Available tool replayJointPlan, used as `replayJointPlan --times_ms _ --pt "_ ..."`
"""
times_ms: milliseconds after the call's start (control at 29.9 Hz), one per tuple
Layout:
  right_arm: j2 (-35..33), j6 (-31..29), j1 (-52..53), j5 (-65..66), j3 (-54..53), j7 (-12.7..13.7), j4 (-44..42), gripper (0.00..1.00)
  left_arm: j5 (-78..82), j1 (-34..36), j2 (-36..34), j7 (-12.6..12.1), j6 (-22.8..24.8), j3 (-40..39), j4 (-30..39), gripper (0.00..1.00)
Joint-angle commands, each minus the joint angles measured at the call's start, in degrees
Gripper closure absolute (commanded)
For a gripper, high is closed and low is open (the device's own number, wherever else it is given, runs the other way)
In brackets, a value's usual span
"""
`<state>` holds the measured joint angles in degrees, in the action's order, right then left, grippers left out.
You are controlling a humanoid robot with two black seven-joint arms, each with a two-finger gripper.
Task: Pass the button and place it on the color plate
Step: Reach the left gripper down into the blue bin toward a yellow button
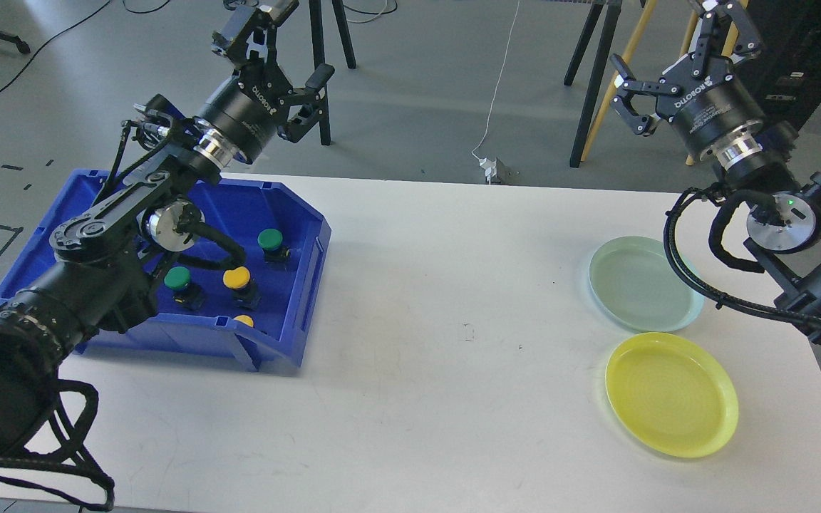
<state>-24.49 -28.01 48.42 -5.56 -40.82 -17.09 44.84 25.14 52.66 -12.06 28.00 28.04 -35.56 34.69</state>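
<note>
Buttons, green (270,240) (177,278) and yellow (237,277) (244,320), sit in the blue bin (296,299) at the worktop's (417,342) left. Green plate (638,285) and yellow plate (670,392) lie right. Left gripper (275,46) and right gripper (674,53) hover, fingers spread, empty.

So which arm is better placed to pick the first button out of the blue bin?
Left, probably. The left gripper is raised, open and empty above the blue bin holding the green buttons and yellow buttons. The right gripper, also open, hangs across the table near the green plate.
</note>
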Motion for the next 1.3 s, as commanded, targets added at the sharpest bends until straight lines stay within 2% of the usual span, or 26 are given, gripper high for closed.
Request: replayJointPlan --times_ms 0,167,234,334,401,601,702,768,869,1002,1169,1269 --pt "-0.03 0.01 0.01 0.03 -0.14 -0.05 -0.01 0.00 0.17 0.16 0.63 0.00 -0.04 -0.12 -0.15 0.00" --pt "-0.20 0.01 0.10 0.03 -0.14 -0.05 -0.10 0.00 -3.15 0.69 -0.68 0.00 -0.04 -1.35 -0.67 0.00" --pt "-0.20 0.01 0.10 0.03 -0.14 -0.05 -0.10 0.00 -9.64 0.08 -1.83 0.00 -0.04 -3.19 -3.73 0.00" --pt "-0.20 0.01 -0.08 0.12 0.04 -0.05 0.25 0.00 -16.16 -0.27 2.02 0.00 -0.04 -3.99 -5.78 0.00" --pt "-0.29 0.01 -0.08 0.12 -0.05 -0.05 0.25 0.00 -16.44 -1.93 2.13 0.00 -0.04 -4.17 -0.88 0.00" --pt "-1.78 0.01 -0.25 0.12 -0.14 -0.05 0.34 0.00 -13.82 -4.67 -3.93 0.00 -0.04 -3.99 18.54 0.00" --pt "-3.45 0.01 -0.25 0.03 -0.23 -0.05 0.42 0.00 -4.61 -3.80 -10.24 0.00 -0.04 -1.20 25.85 0.00" --pt "-4.59 0.01 -0.25 -0.06 -0.23 -0.05 0.43 0.00 -0.99 0.05 -16.13 0.00 -0.04 6.42 27.88 0.00" --pt "-6.61 0.01 -0.43 -0.06 -0.31 -0.14 0.51 0.00 2.00 11.81 -23.52 0.00 -0.04 26.17 27.98 0.00" --pt "-7.93 0.01 -1.13 -0.06 -0.31 -0.14 0.34 0.00 19.53 23.87 -30.38 0.00 -0.04 44.58 27.89 0.00" --pt "-8.20 0.01 -2.01 0.03 -0.23 -0.14 0.25 0.00 40.04 31.53 -30.05 0.00 -0.04 56.63 25.53 0.01" --pt "-8.20 0.01 -2.62 -0.06 -0.23 -0.22 0.25 0.00 44.63 31.81 -24.97 0.00 -0.04 62.70 21.23 0.01"
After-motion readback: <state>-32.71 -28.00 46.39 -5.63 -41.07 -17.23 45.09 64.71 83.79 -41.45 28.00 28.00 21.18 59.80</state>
